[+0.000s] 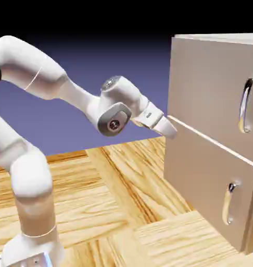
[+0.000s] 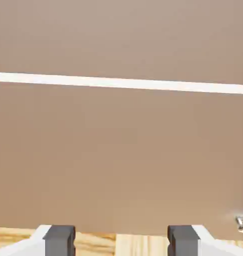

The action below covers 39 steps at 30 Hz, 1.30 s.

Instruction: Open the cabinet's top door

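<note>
Writing or labels appear nowhere on the large beige-tan box cabinet (image 1: 212,104), whose right side runs out of the exterior view. Its upper flat beige door panel (image 1: 209,83) carries a long curved silver bar handle (image 1: 247,104), just inside that edge. White-fingered end effector (image 1: 167,126), empty with fingers spread, sits at the panels' seam above the wooden tabletop (image 1: 113,193).

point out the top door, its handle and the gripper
top door (image 1: 206,83): exterior view, bare beige face of the upper panel
top door's handle (image 1: 247,104): exterior view, middle of the long silver bar
gripper (image 1: 171,130): exterior view, fingertips by the cabinet's near edge
</note>
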Tool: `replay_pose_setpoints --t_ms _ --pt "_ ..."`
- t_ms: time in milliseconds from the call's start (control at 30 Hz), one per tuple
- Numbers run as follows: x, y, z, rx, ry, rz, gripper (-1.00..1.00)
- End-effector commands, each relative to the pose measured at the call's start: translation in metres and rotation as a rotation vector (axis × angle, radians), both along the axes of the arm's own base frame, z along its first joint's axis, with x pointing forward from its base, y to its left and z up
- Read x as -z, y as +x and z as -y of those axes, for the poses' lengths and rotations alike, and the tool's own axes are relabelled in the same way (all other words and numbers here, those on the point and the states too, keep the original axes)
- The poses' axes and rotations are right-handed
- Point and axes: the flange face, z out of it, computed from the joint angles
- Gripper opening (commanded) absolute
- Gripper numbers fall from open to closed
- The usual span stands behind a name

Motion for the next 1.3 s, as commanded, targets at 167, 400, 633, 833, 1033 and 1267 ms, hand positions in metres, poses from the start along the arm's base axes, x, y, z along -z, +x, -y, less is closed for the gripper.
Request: replay_pose_setpoints --t_ms 167,400,633,833,1033,1267 --pt "-0.046 0.002 -0.010 -0.214 -0.226 0.114 0.00" --pt "-0.093 -0.001 -0.012 -0.422 -0.509 0.246 0.00" --pt "-0.130 -0.008 -0.005 -0.586 -0.808 0.363 0.00" --pt "-0.153 -0.013 0.009 -0.692 -1.075 0.442 0.00" --pt "-0.166 -0.015 0.030 -0.773 -1.349 0.494 0.00" --pt "-0.169 -0.012 0.061 -0.843 -1.672 0.514 0.00"
